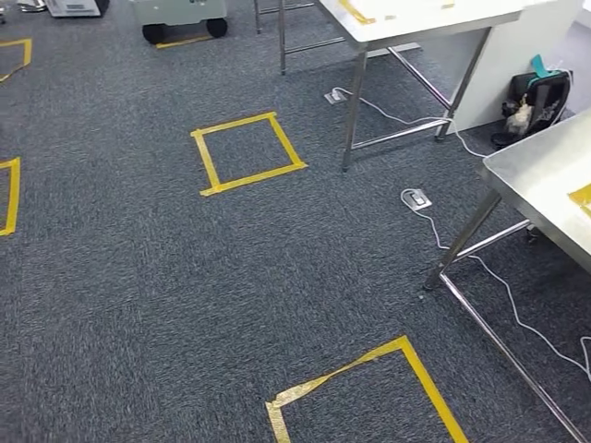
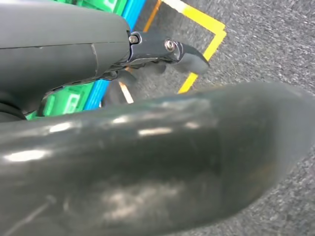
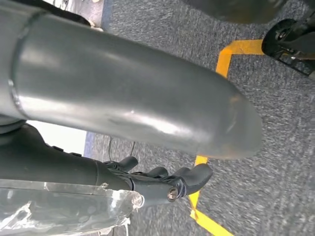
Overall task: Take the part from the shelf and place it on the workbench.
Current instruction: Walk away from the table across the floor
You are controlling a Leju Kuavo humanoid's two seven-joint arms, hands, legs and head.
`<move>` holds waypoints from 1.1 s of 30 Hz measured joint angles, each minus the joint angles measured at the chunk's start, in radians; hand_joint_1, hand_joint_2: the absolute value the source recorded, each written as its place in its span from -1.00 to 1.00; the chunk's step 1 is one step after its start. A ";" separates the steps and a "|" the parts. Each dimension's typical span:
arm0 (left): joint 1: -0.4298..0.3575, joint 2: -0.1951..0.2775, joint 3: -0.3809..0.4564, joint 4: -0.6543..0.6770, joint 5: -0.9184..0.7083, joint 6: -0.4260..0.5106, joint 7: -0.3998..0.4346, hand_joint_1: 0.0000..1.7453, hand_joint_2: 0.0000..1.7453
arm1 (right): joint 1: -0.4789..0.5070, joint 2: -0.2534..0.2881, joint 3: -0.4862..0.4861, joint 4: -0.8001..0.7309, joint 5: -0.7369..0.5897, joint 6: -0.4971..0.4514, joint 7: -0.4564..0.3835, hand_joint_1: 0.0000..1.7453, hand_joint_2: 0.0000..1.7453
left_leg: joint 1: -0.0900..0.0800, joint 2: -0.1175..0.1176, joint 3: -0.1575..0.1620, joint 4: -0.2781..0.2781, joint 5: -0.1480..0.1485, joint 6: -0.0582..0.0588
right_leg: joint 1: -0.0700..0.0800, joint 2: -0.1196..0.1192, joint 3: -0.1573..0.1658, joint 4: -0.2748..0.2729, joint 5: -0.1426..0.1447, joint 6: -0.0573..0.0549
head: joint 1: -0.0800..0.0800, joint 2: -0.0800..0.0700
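Observation:
A clear crinkled plastic film lies against the back of the dark fingers (image 3: 174, 184) of my right hand (image 3: 148, 147), which is open and holds nothing; what, if anything, is inside the plastic is hard to make out. My left hand (image 2: 156, 98) hangs over the carpet with its dark fingers (image 2: 174, 51) stretched out and nothing in them. Green and blue shelf bins (image 2: 74, 101) show behind the left hand. In the head view a steel workbench (image 1: 536, 171) stands at the right, with a second white-topped table (image 1: 418, 23) farther back.
Yellow tape squares mark the grey carpet, one in the middle (image 1: 246, 152) and one near the front (image 1: 369, 392). White cables (image 1: 501, 286) and floor sockets (image 1: 416, 198) lie by the table legs. A dark bag (image 1: 533, 106) sits at the far right, a wheeled cart (image 1: 181, 18) at the back.

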 joint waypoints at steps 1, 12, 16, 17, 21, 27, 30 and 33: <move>0.002 0.000 0.000 0.000 0.000 0.000 0.000 -1.00 -1.00 | -0.002 0.000 0.000 0.000 0.000 0.000 0.000 -1.00 -1.00 | 0.000 -0.012 0.000 -0.001 0.000 0.006 | -0.002 0.002 0.005 0.002 -0.006 0.005 | 0.001 0.000; 0.000 -0.009 0.000 0.001 -0.002 0.001 0.009 -1.00 -1.00 | 0.008 -0.014 0.000 0.000 0.001 -0.007 -0.021 -1.00 -1.00 | 0.002 -0.165 -0.003 -0.001 0.010 0.027 | -0.013 0.197 -0.048 0.065 0.003 0.003 | 0.005 0.000; 0.002 -0.008 0.000 0.001 -0.002 0.001 0.011 -1.00 -1.00 | 0.006 -0.015 0.000 0.000 0.002 -0.008 -0.023 -1.00 -1.00 | 0.008 -0.201 -0.018 -0.002 0.021 0.000 | -0.013 0.203 -0.022 0.012 0.019 -0.009 | 0.004 0.000; 0.003 -0.008 0.000 0.001 -0.002 0.001 0.012 -1.00 -1.00 | 0.006 -0.015 0.000 0.000 0.002 -0.008 -0.023 -1.00 -1.00 | 0.007 -0.185 -0.024 0.006 0.014 -0.005 | -0.014 0.190 -0.020 0.007 0.023 -0.016 | 0.002 0.000; -0.001 -0.012 0.000 0.002 -0.003 0.001 0.011 -1.00 -1.00 | 0.009 -0.016 0.000 0.000 0.007 -0.010 -0.022 -1.00 -1.00 | 0.004 -0.089 -0.114 0.195 -0.093 -0.020 | -0.012 0.129 -0.019 -0.001 0.028 -0.030 | -0.006 0.000; 0.002 -0.006 0.000 0.002 -0.001 -0.002 0.010 -1.00 -1.00 | 0.009 -0.014 0.000 0.000 0.027 -0.025 -0.027 -1.00 -1.00 | 0.003 -0.025 -0.026 0.056 -0.005 -0.022 | -0.008 0.050 -0.014 0.001 0.017 -0.019 | -0.008 0.000; 0.000 -0.006 0.000 0.002 0.001 -0.008 0.010 -1.00 -1.00 | 0.006 -0.011 0.004 0.000 0.041 -0.035 -0.032 -1.00 -1.00 | -0.003 -0.011 0.004 -0.008 0.001 -0.001 | 0.000 0.019 -0.007 0.000 0.008 -0.003 | -0.005 0.000; 0.007 -0.006 0.002 0.002 0.002 -0.011 0.012 -1.00 -1.00 | -0.002 -0.006 0.010 0.000 0.049 -0.039 -0.033 -1.00 -1.00 | 0.001 -0.041 0.006 -0.011 0.004 0.017 | -0.006 0.046 -0.010 0.027 -0.017 0.012 | 0.000 0.000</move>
